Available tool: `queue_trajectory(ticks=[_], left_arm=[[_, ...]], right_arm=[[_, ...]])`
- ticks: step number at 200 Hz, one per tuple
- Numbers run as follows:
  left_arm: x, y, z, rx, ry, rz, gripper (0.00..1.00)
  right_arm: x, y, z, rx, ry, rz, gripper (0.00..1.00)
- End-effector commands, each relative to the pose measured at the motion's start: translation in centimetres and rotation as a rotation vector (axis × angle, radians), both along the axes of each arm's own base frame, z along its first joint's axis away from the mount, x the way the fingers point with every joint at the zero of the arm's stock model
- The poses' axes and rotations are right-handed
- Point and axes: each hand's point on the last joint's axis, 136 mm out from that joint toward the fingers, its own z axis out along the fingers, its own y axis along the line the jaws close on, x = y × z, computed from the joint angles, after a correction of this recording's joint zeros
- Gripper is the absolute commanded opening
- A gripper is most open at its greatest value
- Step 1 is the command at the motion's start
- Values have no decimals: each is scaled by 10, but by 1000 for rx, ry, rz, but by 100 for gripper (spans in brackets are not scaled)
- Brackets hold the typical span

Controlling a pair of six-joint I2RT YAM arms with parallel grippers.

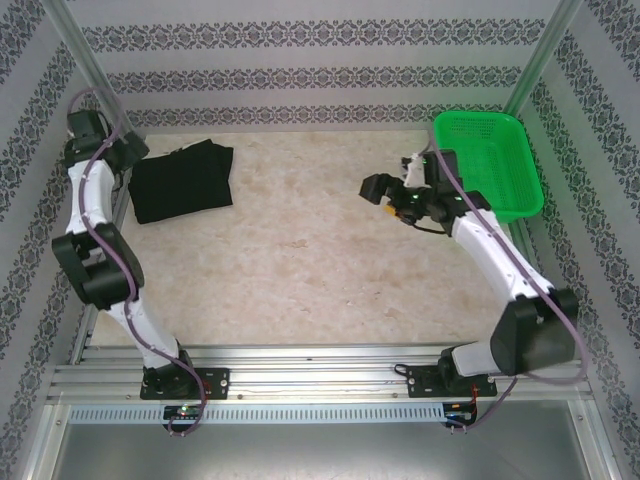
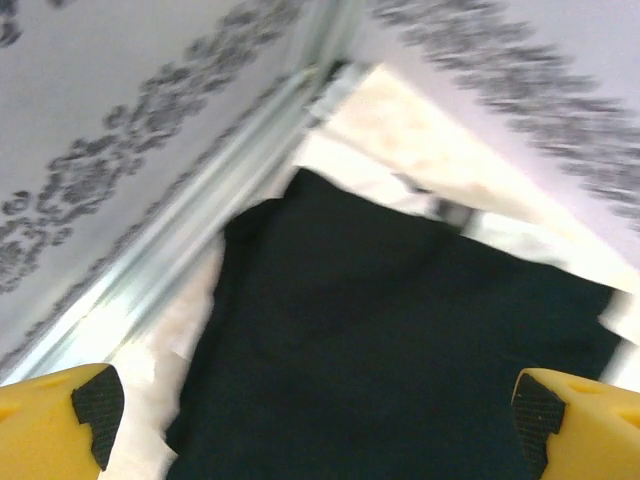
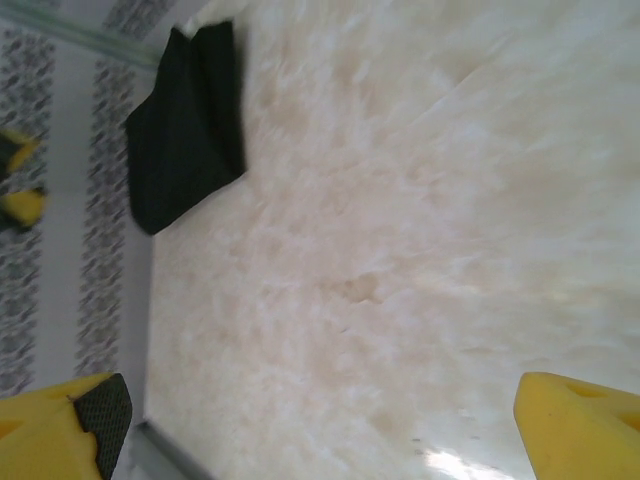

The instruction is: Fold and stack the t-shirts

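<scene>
Top external view: the black t-shirt (image 1: 182,180) lies at the far left of the bench (image 1: 300,270), close to the left wall, as a compact, roughly square pile that looks already folded. The left tool (image 1: 128,155) hangs just beside its left edge. In the left wrist view the left tool (image 2: 320,415) is spread wide, nothing between its pads, with the dark cloth (image 2: 400,340) directly below it.

The right tool (image 1: 392,185) hovers over bare bench beside the green mesh basket (image 1: 492,160). In the right wrist view it (image 3: 320,425) is also spread and empty, with the black tee (image 3: 185,130) well away across the bench.

The tee should handle as light, limp cloth with no stiffness. Lifted by one point, it would probably droop and lose its layers. A pinch low on a folded edge or corner, catching all layers, seems the safest hold. Sliding it across the bench may keep its shape better than carrying it. The rubber pads should hold the fabric without slipping.
</scene>
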Motion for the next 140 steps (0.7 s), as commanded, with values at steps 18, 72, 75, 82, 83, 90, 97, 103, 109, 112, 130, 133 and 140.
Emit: queue_trajectory(ticks=[18,72,75,82,83,90,97,103,109,112,130,133,140], left_arm=[[-51,-118,48,60,-259,-253,100],[-134,-149,-45,219,-318,-236,100],[-136,-148,-48,239,-328,-234,100],[-139,-149,-55,278,-360,-235,100],[-139,-149,-56,282,-365,-235,100],[-141,-149,-65,309,-387,-239,100],[-143,-146,-74,333,-389,-227,100],[-142,-145,-79,339,-378,-222,100],[-138,-147,-87,336,-357,-245,100],[-136,-149,-91,332,-348,-261,100],[-125,-158,-115,308,-346,-308,100],[-123,-159,-120,308,-345,-311,100],[-114,-158,-117,331,-372,-309,100]], right_arm=[[-36,-123,-20,-472,-129,-313,98],[-72,-191,-63,-707,-578,-638,98],[-74,-195,-67,-714,-578,-657,98],[-77,-200,-78,-726,-560,-681,98],[-78,-201,-79,-728,-556,-684,98],[-79,-201,-91,-736,-524,-669,98],[-78,-197,-101,-733,-505,-637,98],[-75,-192,-106,-714,-511,-613,98],[-72,-187,-104,-702,-525,-589,98],[-70,-185,-104,-697,-530,-581,98],[-59,-187,-102,-690,-571,-606,98],[-56,-187,-101,-690,-575,-607,98],[-50,-185,-100,-684,-589,-600,98]])
